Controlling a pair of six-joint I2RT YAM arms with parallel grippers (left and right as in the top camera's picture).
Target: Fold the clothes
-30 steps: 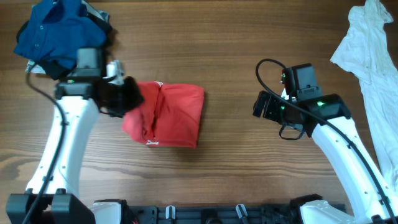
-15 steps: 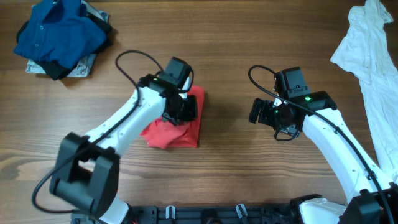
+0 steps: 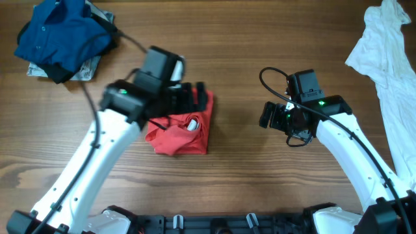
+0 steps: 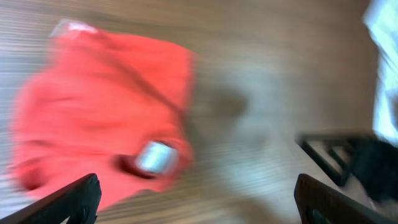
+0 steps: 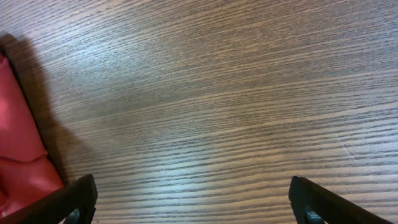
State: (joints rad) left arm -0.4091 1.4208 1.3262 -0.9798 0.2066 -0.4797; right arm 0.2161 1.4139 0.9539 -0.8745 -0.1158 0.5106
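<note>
The red T-shirt lies folded into a small bundle at mid-table, its white neck label showing on top. My left gripper hovers blurred over the bundle's far edge, open and empty. In the left wrist view the red T-shirt and its label lie below the open left gripper. My right gripper stands open to the right of the shirt, apart from it. In the right wrist view the red T-shirt shows only at the left edge, and the right gripper holds nothing.
A blue collared shirt is heaped on other cloth at the back left corner. A long white garment lies along the right edge. Bare wooden table lies between the two arms and behind them.
My left gripper carried the shirt's left side over to the right, folding the bundle narrower, then opened and let go. The left arm is now pulling back. The right arm barely moved.
</note>
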